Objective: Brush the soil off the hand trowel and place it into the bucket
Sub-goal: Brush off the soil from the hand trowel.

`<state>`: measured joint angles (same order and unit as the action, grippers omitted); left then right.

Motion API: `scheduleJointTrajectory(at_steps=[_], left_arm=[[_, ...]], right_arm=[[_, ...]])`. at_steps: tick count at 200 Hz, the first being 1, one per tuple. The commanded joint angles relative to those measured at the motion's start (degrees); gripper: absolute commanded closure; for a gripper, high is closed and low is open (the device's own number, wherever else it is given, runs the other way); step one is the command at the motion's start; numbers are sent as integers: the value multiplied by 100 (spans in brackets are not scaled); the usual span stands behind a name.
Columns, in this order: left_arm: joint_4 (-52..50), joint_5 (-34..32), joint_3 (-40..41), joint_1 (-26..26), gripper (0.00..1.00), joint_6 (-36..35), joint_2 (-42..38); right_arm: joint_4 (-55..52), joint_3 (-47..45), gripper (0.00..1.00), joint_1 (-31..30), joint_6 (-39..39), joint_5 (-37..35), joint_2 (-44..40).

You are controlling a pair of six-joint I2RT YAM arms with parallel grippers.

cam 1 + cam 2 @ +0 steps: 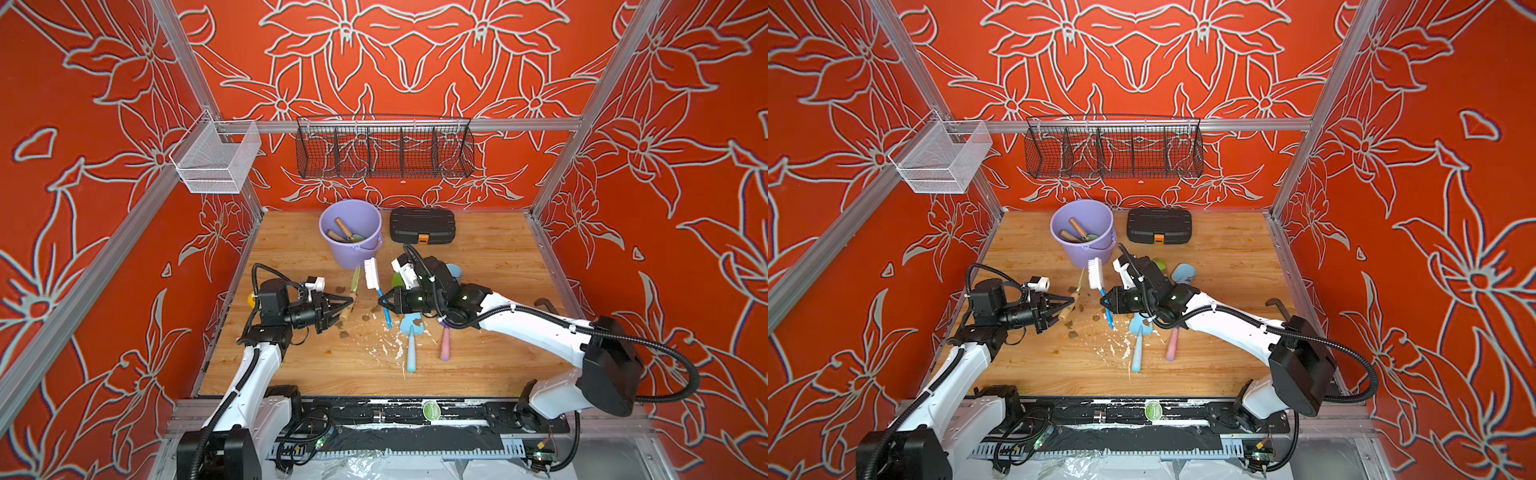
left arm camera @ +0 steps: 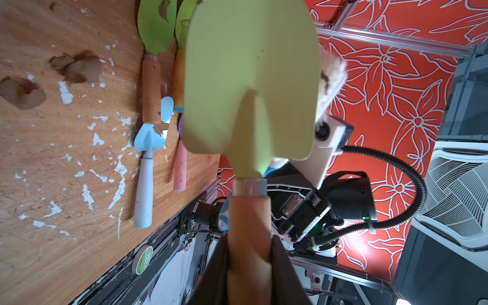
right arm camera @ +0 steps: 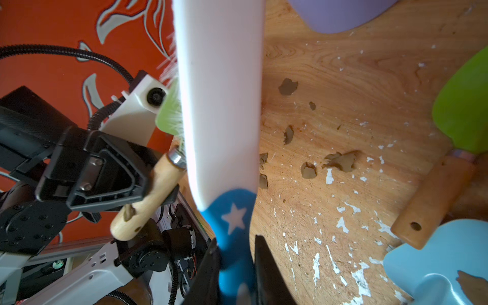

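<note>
The hand trowel (image 1: pixel 353 286), green-bladed with a wooden handle, is held edge-up in front of the bucket (image 1: pixel 353 253), its blade pointing toward it. The left gripper (image 1: pixel 348 306) is clamped on the handle. The white-headed brush (image 1: pixel 371 274) stands just beside the blade, bristles against it in the right wrist view, with the right gripper (image 1: pixel 384 300) closed on its blue handle. Clumps of soil (image 1: pixel 344 333) lie on the wooden table (image 1: pixel 478 365) below. Two other trowels (image 1: pixel 343 227) rest inside the bucket, and a black case (image 1: pixel 422 226) sits beside it.
</note>
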<state>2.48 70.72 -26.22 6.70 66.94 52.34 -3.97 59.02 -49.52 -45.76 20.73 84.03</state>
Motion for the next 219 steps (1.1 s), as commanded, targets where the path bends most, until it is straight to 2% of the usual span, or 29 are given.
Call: scheduleJointTrajectory(at_steps=[1,57,116,160,183,196,219], left_arm=[[385,192,-103,26,100,271,-79],[408,96,-44,26,100,299,-101],[727,-5,-32,26,100,575,-101],[694,-5,-62,26,100,522,-35],[-433,-143,-365,29,100,-298,-13],[-1494,-465,-675,28,100,-1110,-41],[-2665,-1039,-1144,27,100,-2174,-92]], right_arm=[[724,-147,100,-31,-498,-133,-142],[1025,191,100,-122,-516,312,279],[1405,218,100,-329,-865,431,915],[1135,170,100,-320,-770,303,1075],[739,140,100,-295,-511,110,811],[336,144,100,-300,-183,-42,523],[-502,257,100,-311,595,-17,94]])
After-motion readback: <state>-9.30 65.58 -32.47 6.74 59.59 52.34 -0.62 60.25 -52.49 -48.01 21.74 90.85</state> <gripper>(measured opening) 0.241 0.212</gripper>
